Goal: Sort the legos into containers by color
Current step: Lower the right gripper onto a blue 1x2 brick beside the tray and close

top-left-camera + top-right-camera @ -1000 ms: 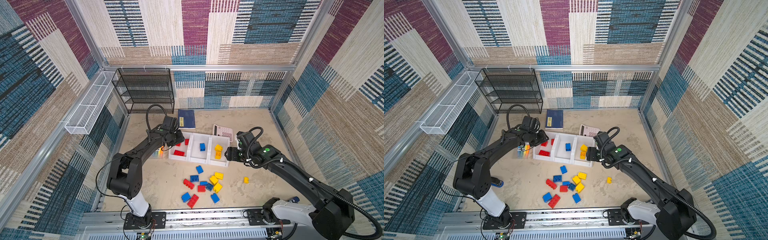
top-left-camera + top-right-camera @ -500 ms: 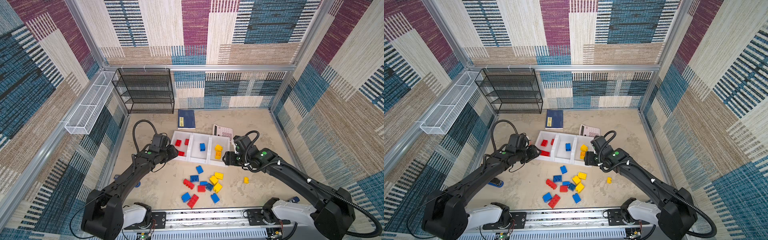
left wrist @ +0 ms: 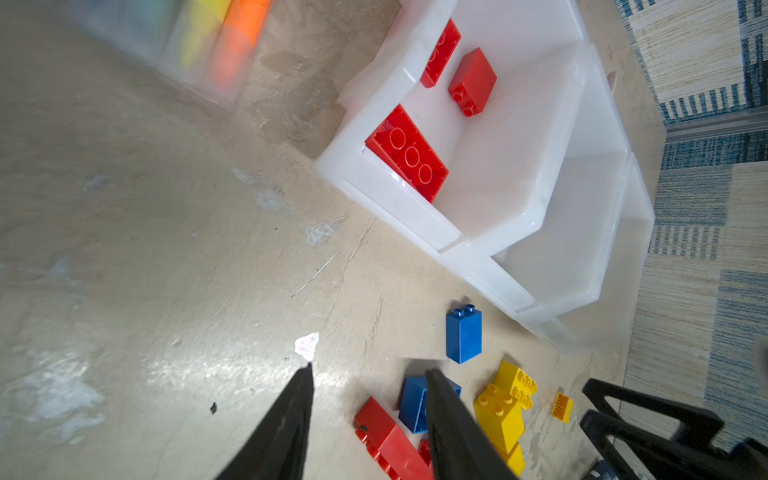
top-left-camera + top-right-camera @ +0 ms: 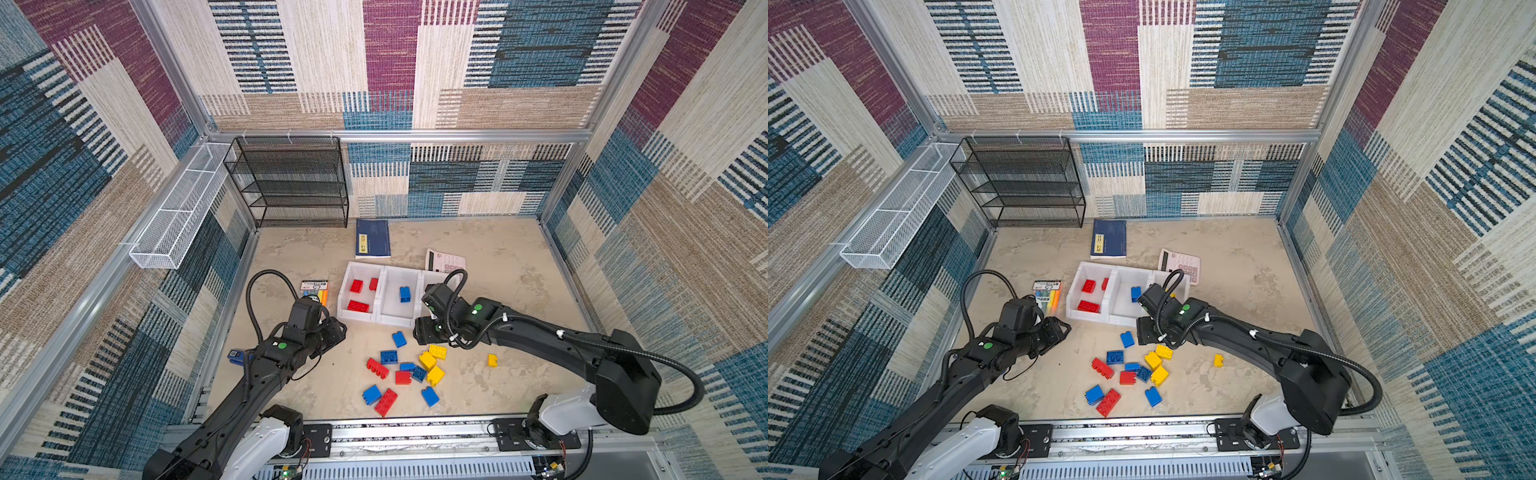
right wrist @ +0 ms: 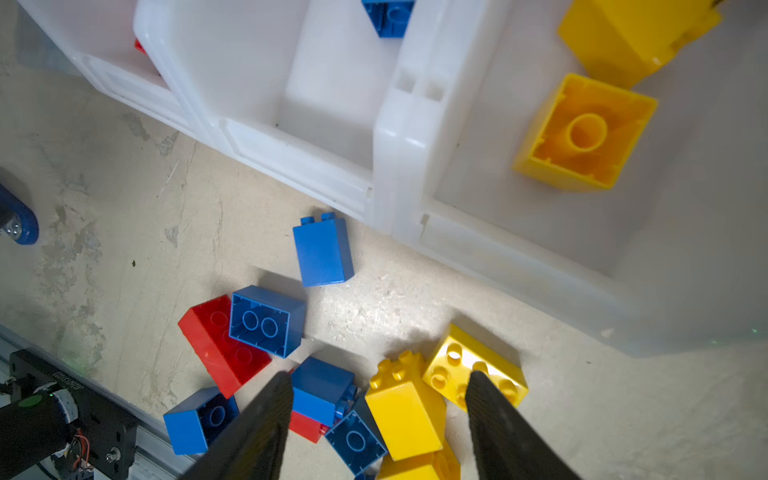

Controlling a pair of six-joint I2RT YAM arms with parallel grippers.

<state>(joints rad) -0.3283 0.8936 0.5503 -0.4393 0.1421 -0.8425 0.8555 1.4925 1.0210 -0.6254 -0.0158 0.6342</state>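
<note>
Red, blue and yellow studded plastic legos (image 4: 409, 370) lie heaped on the beige floor, just before three joined white plastic containers (image 4: 392, 321) holding sorted bricks. The right gripper (image 5: 378, 376), parted and empty, hangs over yellow bricks; its arm covers the rightmost bin in both top views. The left gripper (image 3: 369, 370), narrowly parted and empty, is beside the heap. A coloured marker pack (image 4: 316, 291), a dark blue book (image 4: 372, 237) and a white calculator (image 4: 445, 261) flank the bins.
</note>
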